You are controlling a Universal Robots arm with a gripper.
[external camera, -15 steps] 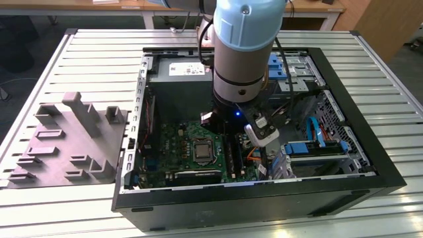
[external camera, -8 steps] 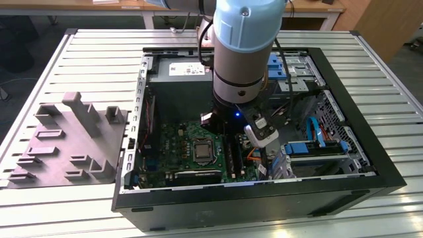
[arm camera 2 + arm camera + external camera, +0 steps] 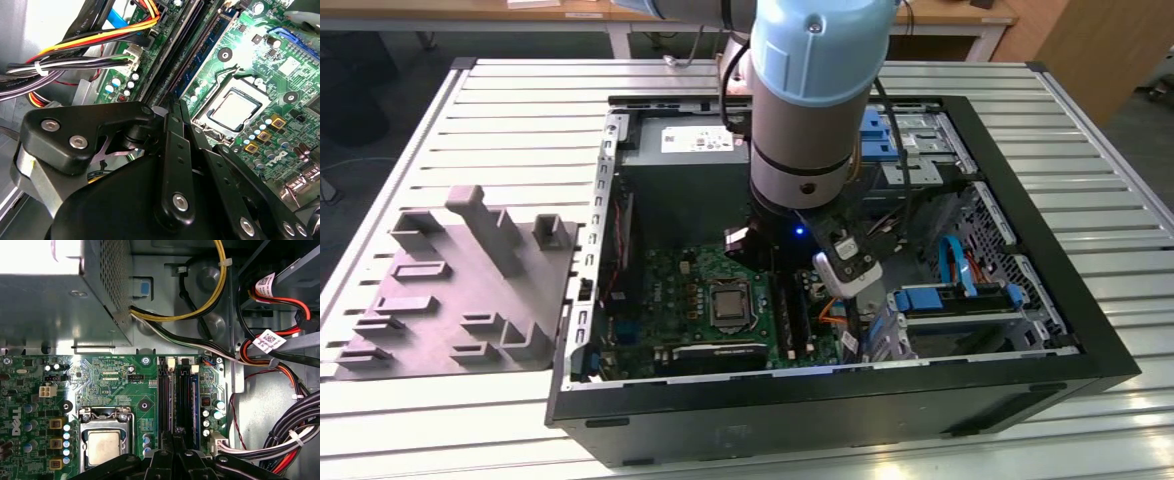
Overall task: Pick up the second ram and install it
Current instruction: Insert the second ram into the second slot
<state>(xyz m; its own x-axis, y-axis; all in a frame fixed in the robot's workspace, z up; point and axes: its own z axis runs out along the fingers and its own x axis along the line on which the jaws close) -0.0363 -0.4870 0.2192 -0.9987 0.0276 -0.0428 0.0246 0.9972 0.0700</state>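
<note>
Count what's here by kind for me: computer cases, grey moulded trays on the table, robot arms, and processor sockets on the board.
computer case: 1
grey moulded tray: 1
robot arm: 1
processor socket: 1
Total: 4
</note>
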